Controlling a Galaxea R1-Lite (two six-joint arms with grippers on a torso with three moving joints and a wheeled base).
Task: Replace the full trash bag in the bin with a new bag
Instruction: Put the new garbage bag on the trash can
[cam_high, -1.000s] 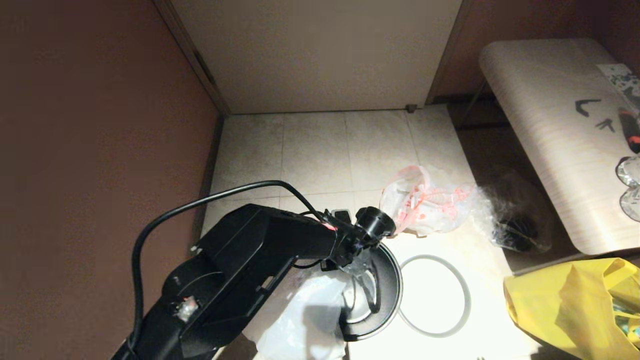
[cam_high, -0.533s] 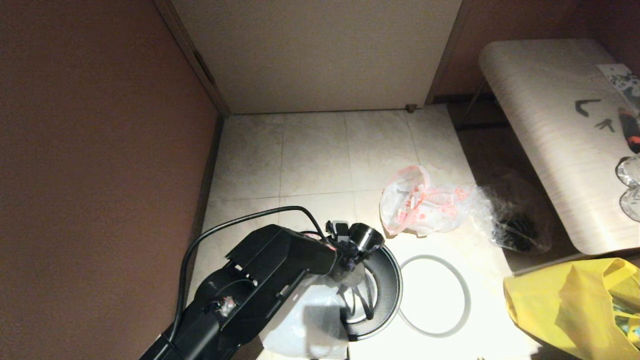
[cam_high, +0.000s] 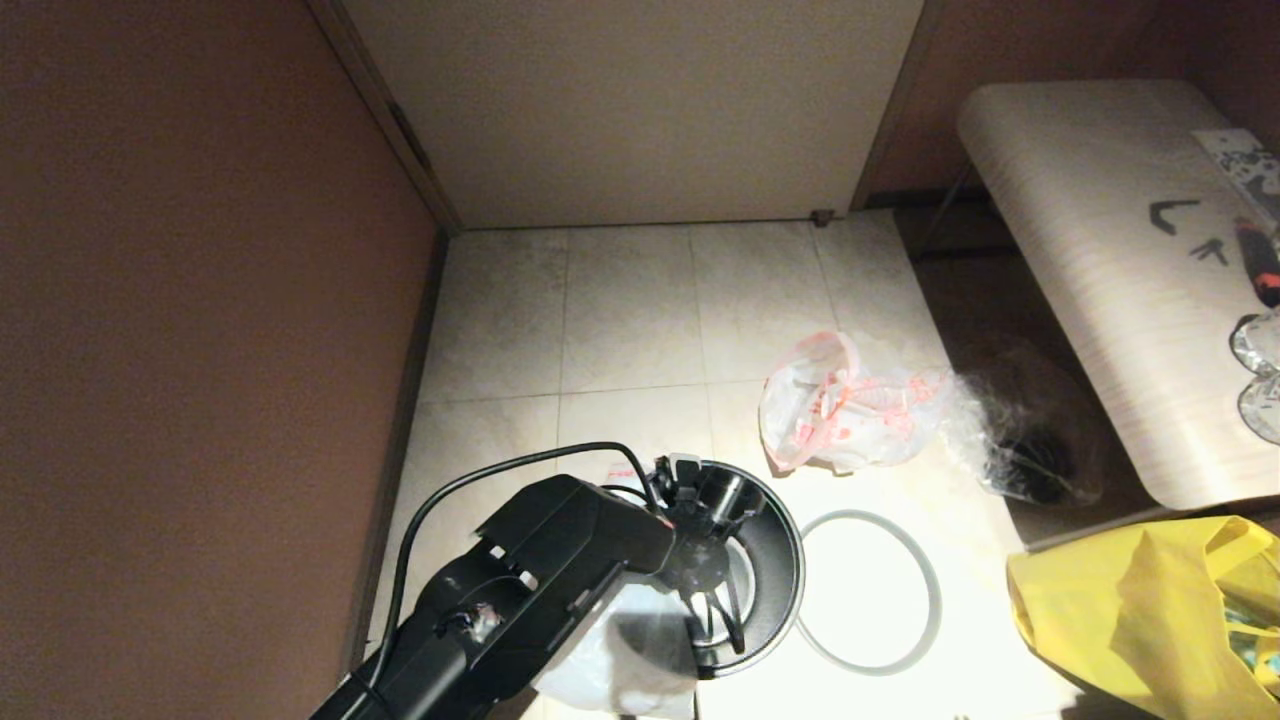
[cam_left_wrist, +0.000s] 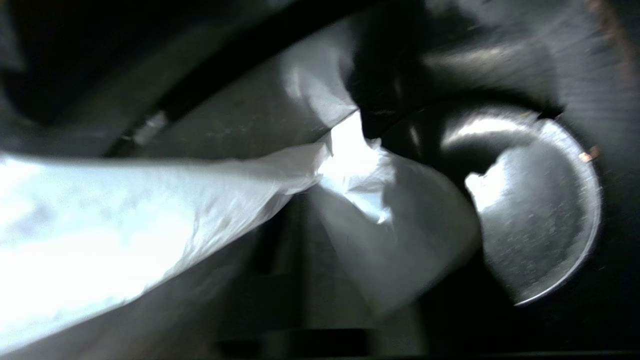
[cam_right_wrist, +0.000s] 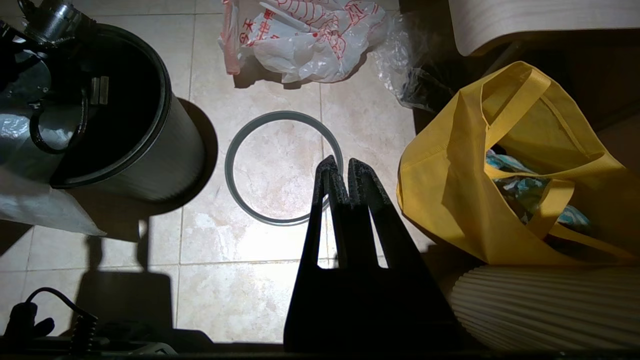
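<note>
Full trash bag (cam_high: 845, 415) out on the tiles beyond the bin (cam_high: 775, 590); grey hoop (cam_high: 870, 590) off, lying beside it; left gripper (cam_high: 715, 600) inside the bin pinching the new bag (cam_left_wrist: 165, 210), unseated; right gripper (cam_right_wrist: 345, 172) closed, empty, above the hoop.

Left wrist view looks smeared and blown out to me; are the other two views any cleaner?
Left wrist view: motion-blurred, the new bag glaring white against the dark bin. Head view: floor overexposed around the grey hoop. Right wrist view: sharp, hard shadows, right gripper silhouetted.
</note>
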